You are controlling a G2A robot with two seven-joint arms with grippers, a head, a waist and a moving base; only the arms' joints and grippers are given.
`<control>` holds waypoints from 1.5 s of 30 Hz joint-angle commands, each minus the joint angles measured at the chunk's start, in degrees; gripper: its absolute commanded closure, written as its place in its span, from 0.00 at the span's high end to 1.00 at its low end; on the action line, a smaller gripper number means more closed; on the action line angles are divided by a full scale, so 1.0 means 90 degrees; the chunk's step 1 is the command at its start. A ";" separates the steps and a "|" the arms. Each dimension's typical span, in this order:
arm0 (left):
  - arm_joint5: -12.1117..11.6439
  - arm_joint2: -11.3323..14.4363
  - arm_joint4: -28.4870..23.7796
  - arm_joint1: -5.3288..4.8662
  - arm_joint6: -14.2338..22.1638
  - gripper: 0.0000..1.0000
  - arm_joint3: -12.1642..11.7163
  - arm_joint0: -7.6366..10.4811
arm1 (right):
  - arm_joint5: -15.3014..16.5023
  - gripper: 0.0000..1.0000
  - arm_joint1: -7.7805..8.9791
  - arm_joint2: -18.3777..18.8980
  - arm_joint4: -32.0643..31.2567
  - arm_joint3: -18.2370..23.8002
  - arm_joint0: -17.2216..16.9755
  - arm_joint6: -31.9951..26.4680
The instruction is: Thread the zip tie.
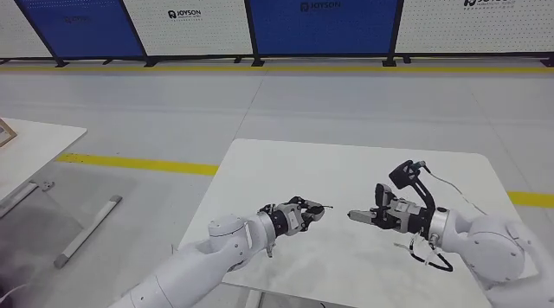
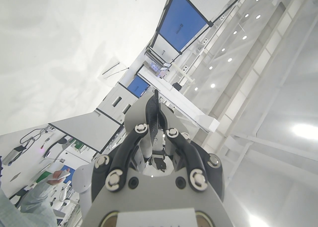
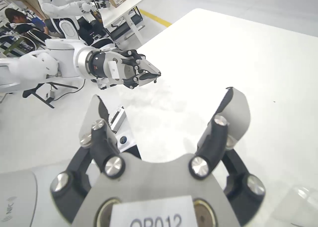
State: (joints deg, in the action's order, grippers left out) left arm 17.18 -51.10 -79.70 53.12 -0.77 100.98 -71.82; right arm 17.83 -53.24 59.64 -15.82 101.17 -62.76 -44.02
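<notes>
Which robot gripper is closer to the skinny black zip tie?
Left. The left gripper is shut on the thin black plastic zip tie, holding it above the white table. The right gripper is open and apart from the tie, facing it across a gap.

Left gripper (image 1: 322, 210), right gripper (image 1: 351, 215) — passable gap between, table (image 1: 346, 165) beneath

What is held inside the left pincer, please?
A thin black zip tie is pinched in the shut left pincer, one end poking out beyond it. The part inside the grip is covered.
</notes>
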 commanded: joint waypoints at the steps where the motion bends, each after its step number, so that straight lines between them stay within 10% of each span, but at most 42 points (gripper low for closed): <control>1: 0.0000 0.0000 0.0000 0.0000 0.0000 0.00 0.0000 0.0000 | 0.0000 1.00 0.0000 0.0000 0.0001 0.0000 0.0000 0.0000; 16: -0.2384 0.0225 0.3822 0.0073 -0.0193 0.00 -0.0060 -0.0451 | -0.0435 1.00 -0.0153 -0.0179 0.2060 -0.0959 0.0231 -0.0795; 26: -0.2387 0.0224 0.3834 0.0074 -0.0192 0.00 -0.0065 -0.0453 | -0.0435 1.00 -0.0153 -0.0179 0.2060 -0.0959 0.0231 -0.0795; 36: -0.3492 0.0318 0.5717 0.0188 -0.0614 0.00 -0.0250 -0.0605 | -0.0472 1.00 -0.0396 -0.0394 0.5068 -0.2184 0.0544 -0.1821; 45: -0.3557 0.0428 0.6248 0.0270 -0.0860 0.00 -0.0358 -0.0620 | -0.1020 1.00 -0.0541 -0.0709 0.5394 -0.2615 0.0906 -0.2021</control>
State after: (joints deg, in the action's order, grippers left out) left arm -14.82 -47.24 -23.45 55.57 -8.54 97.75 -77.40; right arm 8.61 -58.12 53.25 32.74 77.61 -54.59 -62.21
